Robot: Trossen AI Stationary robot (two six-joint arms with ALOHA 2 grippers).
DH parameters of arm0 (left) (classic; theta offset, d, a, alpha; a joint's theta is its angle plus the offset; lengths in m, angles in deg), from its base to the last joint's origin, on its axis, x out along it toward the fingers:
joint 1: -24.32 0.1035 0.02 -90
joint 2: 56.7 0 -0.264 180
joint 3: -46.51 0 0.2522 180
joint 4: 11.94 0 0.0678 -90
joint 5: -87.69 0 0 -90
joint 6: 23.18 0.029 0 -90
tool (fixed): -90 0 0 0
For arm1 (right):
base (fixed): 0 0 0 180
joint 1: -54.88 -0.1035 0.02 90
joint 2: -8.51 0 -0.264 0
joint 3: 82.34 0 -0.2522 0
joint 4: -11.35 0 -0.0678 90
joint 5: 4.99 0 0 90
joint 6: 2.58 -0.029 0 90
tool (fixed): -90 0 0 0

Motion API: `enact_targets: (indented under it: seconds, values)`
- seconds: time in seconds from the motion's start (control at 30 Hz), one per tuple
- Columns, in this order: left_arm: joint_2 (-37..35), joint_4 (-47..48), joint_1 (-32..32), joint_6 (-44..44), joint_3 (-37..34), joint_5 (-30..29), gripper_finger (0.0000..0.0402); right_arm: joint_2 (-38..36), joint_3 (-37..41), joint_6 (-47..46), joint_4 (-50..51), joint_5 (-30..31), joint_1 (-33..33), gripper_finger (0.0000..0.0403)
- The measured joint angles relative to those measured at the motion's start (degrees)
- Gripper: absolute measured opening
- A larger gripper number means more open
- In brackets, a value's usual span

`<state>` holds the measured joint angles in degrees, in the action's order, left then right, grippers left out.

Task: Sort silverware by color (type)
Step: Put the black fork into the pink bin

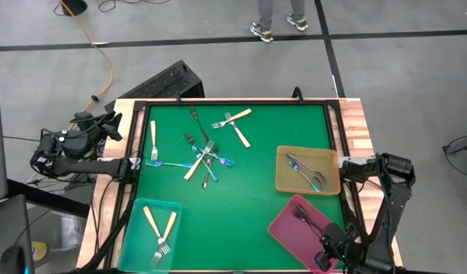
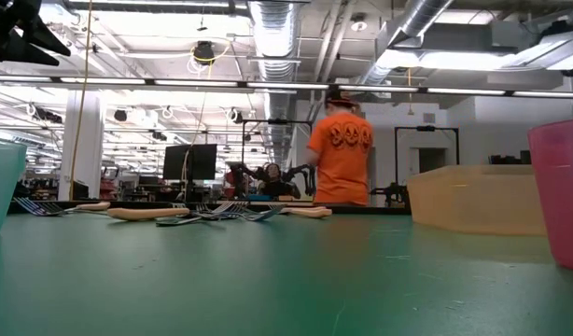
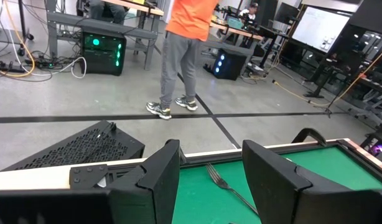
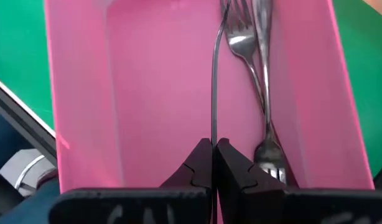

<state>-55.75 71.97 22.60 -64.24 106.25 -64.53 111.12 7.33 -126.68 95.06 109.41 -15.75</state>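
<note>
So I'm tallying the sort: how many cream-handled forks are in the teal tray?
2, crossed in a V in the teal tray: one fork leaning left, the other right.

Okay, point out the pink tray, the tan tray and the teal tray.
pink tray (image 1: 283, 225), high view, bare floor near its left corner.
tan tray (image 1: 283, 176), high view, left rim.
teal tray (image 1: 135, 236), high view, bare floor by left wall.

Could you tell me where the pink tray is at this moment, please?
In the high view the pink tray lies at the mat's near right corner, just below the tan tray, with the shut right claw over it holding a dark fork.
</note>
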Motion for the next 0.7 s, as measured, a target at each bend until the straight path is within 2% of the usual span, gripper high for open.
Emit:
enact_targets:
  seconds: [0.2, 0.43, 0.7]
  values:
    - [0.0, 0.0, 0.0, 0.0, 0.0, 0.0, 0.0158, 0.0, 0.0, 4.3, -1.6, 4.9, 0.2, 0.0026]
    - [0.0, 0.0, 0.0, 0.0, 0.0, 0.0, 0.0158, 0.0, 0.0, 5.0, -2.5, 5.3, 0.1, 0.0026]
    - [0.0, 0.0, 0.0, 0.0, 0.0, 0.0, 0.0158, 0.0, 0.0, 10.6, -5.3, 5.3, 0.8, 0.0025]
